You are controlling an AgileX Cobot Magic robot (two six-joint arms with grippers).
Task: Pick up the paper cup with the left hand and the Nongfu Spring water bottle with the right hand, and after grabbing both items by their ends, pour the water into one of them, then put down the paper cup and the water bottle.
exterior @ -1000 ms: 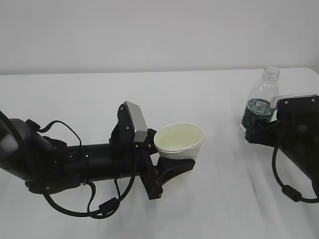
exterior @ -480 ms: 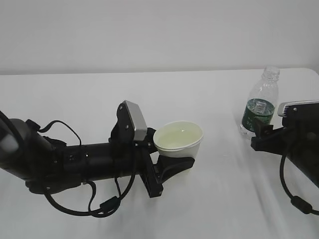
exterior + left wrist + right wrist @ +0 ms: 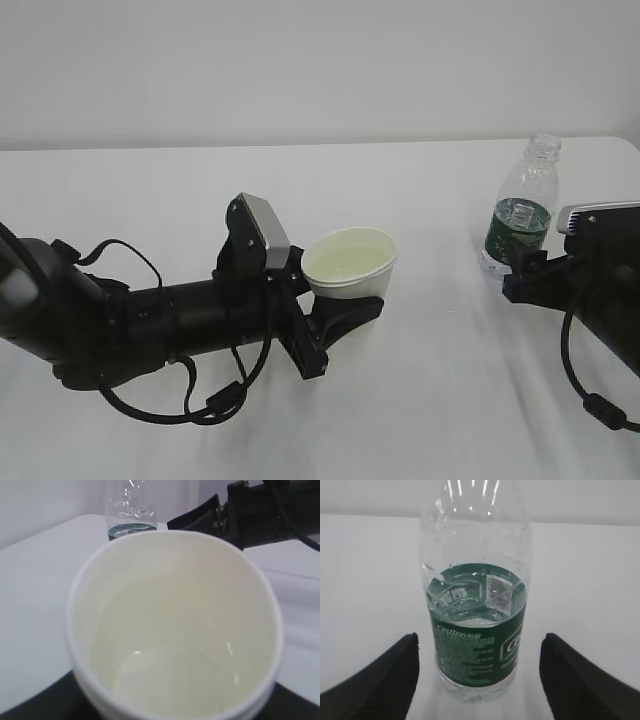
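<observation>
White table (image 3: 150,200), pale wall behind. L hand (image 3: 335,318) reaches in low from the left edge of ext view, black arm w/ cables, grey block (image 3: 262,232) up top near the wrist. Its black fingers (image 3: 345,312) are clamped on the lower body of the paper cup (image 3: 349,264), one each side; cup sits roughly mid-table, tilted a little, rim toward the camera side. Can't tell if cup base touches the table, gripper hides it. L wrist cam looks at a slant into the cup (image 3: 175,630): pale yellowish inside, rolled white rim, shallow clear water (image 3: 170,680) at the bottom w/ small glints. Cestbon water bottle (image 3: 522,205) stands upright on the table at far right, no cap, dark green label band (image 3: 510,232) round the lower middle, well apart from the cup. R hand (image 3: 515,270) comes in from the right edge, grey block (image 3: 598,214) on top, tips just beside the bottle base. R wrist cam: bottle (image 3: 476,600) centred between the two black fingers (image 3: 375,680), clear white gap on both sides, no contact; jaws spread wide, gripping nothing. Water in bottle (image 3: 470,587) sits at about the top edge of the label, upper part empty.
</observation>
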